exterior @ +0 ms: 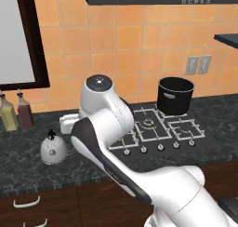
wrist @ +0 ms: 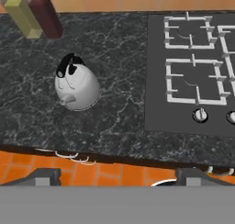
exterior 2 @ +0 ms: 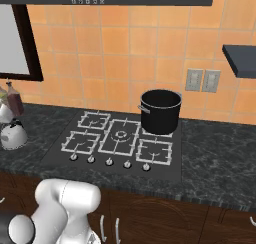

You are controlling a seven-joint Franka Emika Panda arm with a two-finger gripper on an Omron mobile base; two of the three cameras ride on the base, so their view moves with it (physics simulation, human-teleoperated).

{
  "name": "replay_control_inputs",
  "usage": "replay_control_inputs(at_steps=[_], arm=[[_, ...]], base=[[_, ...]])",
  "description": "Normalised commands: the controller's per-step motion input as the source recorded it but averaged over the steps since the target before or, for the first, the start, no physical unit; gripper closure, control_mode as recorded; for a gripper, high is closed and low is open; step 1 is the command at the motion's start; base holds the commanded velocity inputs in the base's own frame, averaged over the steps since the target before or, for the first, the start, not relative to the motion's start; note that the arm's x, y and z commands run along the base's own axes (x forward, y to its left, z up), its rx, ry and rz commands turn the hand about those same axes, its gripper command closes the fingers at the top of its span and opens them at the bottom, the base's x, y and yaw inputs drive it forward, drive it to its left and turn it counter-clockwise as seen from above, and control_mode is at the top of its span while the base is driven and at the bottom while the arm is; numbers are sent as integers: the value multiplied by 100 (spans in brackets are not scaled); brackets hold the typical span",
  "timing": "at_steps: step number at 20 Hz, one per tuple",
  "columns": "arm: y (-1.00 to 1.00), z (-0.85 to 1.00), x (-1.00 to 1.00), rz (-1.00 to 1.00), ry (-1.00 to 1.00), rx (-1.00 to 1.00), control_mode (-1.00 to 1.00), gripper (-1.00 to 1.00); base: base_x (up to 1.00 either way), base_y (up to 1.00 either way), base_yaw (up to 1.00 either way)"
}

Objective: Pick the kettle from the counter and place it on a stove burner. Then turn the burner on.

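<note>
The kettle (wrist: 76, 86) stands upright on the counter (wrist: 114, 122), well left of the cooktop (wrist: 153, 120), its black handle up and free to be taken from above. Two bottles (wrist: 32, 12) stand behind it near the tiled wall, apart from it. The front-left burner (wrist: 190, 83) is bare, its knob (wrist: 200, 114) just in front; a large black pot (exterior: 175, 96) occupies a rear grate, so it does not block that spot. The gripper (wrist: 117, 177) hangs high above the counter edge, fingers spread wide and holding nothing, probably poised to descend toward the kettle.
</note>
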Motion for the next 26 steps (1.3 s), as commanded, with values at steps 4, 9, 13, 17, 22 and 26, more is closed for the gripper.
replay_control_inputs(at_steps=[4, 9, 13, 17, 22, 26], arm=[[72, -10, -13, 2, 0, 10, -100, -100], [88, -34, 52, 0, 12, 7, -100, -100], [27, -18, 87, -4, 19, -10, -100, -100], [10, -10, 72, -1, 10, -9, -100, -100], [3, -33, 40, 0, 4, -13, -100, -100], [31, -33, 35, 0, 4, -13, -100, -100]], base=[[0, 0, 0], [0, 0, 0], [0, 0, 0], [0, 0, 0], [0, 0, 0], [0, 0, 0]])
